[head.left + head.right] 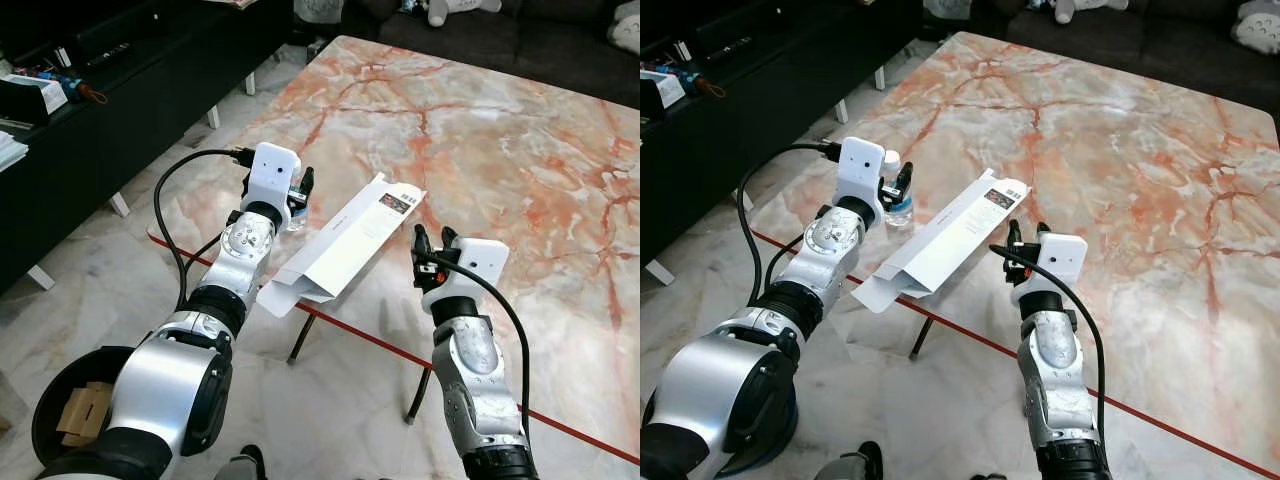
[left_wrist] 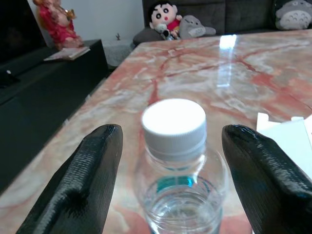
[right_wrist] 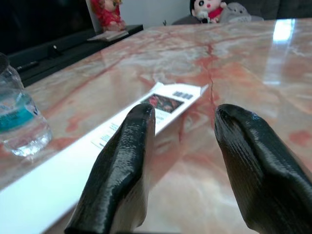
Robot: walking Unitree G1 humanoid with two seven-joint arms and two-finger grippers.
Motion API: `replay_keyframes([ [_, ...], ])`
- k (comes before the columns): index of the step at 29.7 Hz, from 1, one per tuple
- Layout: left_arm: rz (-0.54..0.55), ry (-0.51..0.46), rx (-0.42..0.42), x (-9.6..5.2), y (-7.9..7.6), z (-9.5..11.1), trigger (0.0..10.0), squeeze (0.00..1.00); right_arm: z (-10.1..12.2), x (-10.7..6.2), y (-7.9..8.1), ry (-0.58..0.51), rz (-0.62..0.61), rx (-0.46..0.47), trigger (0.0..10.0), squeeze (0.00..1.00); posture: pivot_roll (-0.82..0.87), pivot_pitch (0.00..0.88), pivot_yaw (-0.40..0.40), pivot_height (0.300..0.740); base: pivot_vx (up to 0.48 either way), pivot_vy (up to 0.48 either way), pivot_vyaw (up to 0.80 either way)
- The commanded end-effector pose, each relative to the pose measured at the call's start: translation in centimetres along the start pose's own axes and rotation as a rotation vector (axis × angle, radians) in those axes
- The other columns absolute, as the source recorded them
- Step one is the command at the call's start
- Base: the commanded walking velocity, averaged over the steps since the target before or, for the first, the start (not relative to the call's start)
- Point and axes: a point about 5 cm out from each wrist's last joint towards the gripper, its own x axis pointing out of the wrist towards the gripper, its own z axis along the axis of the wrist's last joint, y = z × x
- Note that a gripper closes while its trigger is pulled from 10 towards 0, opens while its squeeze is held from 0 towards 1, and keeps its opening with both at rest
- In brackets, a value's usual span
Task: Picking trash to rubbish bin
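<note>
left gripper fingers spread either side of small water bottle near marble table edge — lined up to grab. right gripper unclenched beside flattened white carton — empty.

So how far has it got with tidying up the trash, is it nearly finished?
Some way to go, by the look of it. The black bin on the floor holds brown cardboard pieces. In hand now: the left claw is open around a small water bottle on the marble table, not gripping it yet. Still left: the bottle and the long flattened white box, beside which the open right claw waits.
</note>
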Motion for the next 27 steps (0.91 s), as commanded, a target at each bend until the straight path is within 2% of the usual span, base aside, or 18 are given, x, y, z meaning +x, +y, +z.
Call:
replay_keyframes([
  [1, -0.014, -0.02, -0.005, 0.5, -0.3, 0.9, 10.0, 0.0, 0.4, -0.2, 0.1, -0.007, -0.004, -0.006, 10.0, 0.0, -0.01, 0.203, -0.065, 0.74, 0.0, 0.0, 0.0],
  [15, -0.003, -0.053, 0.005, 1.1, -0.2, 2.2, 10.0, 0.0, 0.2, -1.1, 0.1, 0.009, -0.011, -0.002, 10.0, 0.0, -0.02, 0.21, -0.064, 0.74, 0.0, 0.0, 0.0],
  [16, -0.003, -0.057, 0.004, 1.1, -0.2, 2.3, 9.2, 0.0, 0.2, -1.1, 0.1, 0.01, -0.011, -0.001, 10.0, 0.0, -0.02, 0.21, -0.064, 0.74, 0.0, 0.0, 0.0],
  [17, -0.003, -0.058, 0.004, 1.1, -0.2, 2.3, 9.2, 0.0, 0.2, -1.1, 0.1, 0.01, -0.011, -0.001, 10.0, 0.0, -0.02, 0.21, -0.064, 0.74, 0.0, 0.0, 0.0],
  [18, -0.003, -0.06, 0.003, 1.1, -0.2, 2.3, 3.6, 0.0, 0.1, -1.2, 0.1, 0.011, -0.012, -0.001, 10.0, 0.0, -0.02, 0.209, -0.064, 0.74, 0.0, 0.0, 0.0],
  [19, -0.002, -0.063, 0.001, 1.1, -0.2, 2.3, 0.0, 0.0, 0.1, -1.2, 0.1, 0.013, -0.012, -0.001, 10.0, 0.0, -0.02, 0.208, -0.064, 0.74, 0.0, 0.0, 0.0],
  [27, 0.0, -0.068, 0.004, 1.1, -0.2, 2.3, 0.0, 0.0, 0.0, -1.3, 0.1, 0.019, -0.013, 0.0, 10.0, 0.0, -0.02, 0.201, -0.062, 0.74, 0.0, 0.0, 0.0],
])
